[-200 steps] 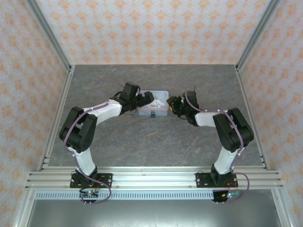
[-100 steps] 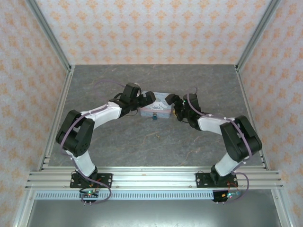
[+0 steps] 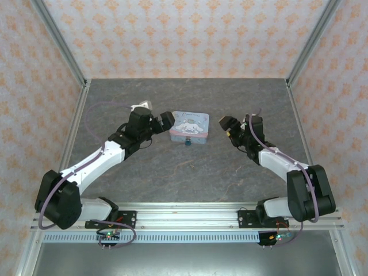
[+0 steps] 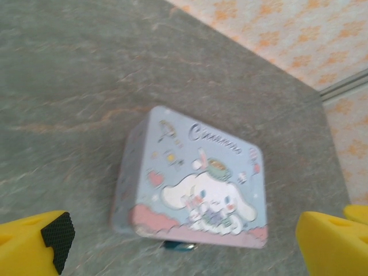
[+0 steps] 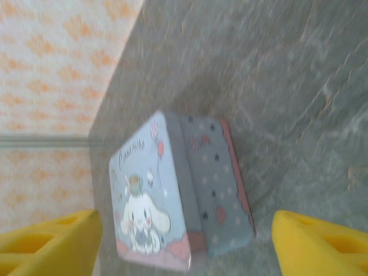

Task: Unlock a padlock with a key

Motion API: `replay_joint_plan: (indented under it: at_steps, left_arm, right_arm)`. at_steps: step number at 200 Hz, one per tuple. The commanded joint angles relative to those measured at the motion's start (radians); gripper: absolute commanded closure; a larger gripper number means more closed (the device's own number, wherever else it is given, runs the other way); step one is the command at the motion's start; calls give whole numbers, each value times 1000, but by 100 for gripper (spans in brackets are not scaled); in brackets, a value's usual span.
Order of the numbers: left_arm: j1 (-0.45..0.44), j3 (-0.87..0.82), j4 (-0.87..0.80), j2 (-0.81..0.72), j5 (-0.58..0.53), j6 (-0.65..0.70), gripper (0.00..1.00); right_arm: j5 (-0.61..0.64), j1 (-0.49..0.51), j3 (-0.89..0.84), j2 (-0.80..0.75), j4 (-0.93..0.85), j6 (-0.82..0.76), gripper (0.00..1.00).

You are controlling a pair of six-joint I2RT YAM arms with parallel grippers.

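Two sets of fingers are spread wide and hold nothing. The left fingers (image 4: 35,240) are seen at the bottom corners of the left wrist view, and the right fingers (image 5: 54,241) likewise in the right wrist view, with the tin box (image 3: 190,124) framed between each pair. From above, the tin box is found lying flat on the grey worktop (image 3: 172,178) between the two arms, each set a little off its side and touching nothing.

The padlock (image 3: 187,142) is seen as a tiny teal speck at the middle of the tin box's near edge, touching it. In the left wrist view a sliver of it peeks out below the pink rim. What may be the key (image 5: 351,171), a faint pale tan fleck, is made out on the worktop toward the near side, well apart from the tin box. It is too small and blurred for certainty.

The padlock is judged hard, light and smooth, and likely to swing on its loop when touched. It would best be pinched across its flat body, with the tin box steadied against sliding. The key is judged thin and flat against the worktop, so it would be awkward to lift and should be taken by its broad head, the blade left free.
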Motion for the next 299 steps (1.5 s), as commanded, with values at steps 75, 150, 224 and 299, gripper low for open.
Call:
replay_joint_plan:
  at_steps: [75, 150, 224, 299]
  left_arm:
    - [8, -108, -157, -129, -73, -172, 0]
    - [80, -94, -195, -190, -62, -161, 0]
    - [117, -119, -188, -220, -34, -163, 0]
    - [120, -123, -170, -206, -26, -163, 0]
  right_arm:
    - [213, 482, 255, 165, -647, -405, 45]
    - [350, 636, 433, 382, -774, -490, 55]
    - [380, 660, 470, 440, -797, -486, 61]
    - [421, 660, 490, 484, -791, -503, 72]
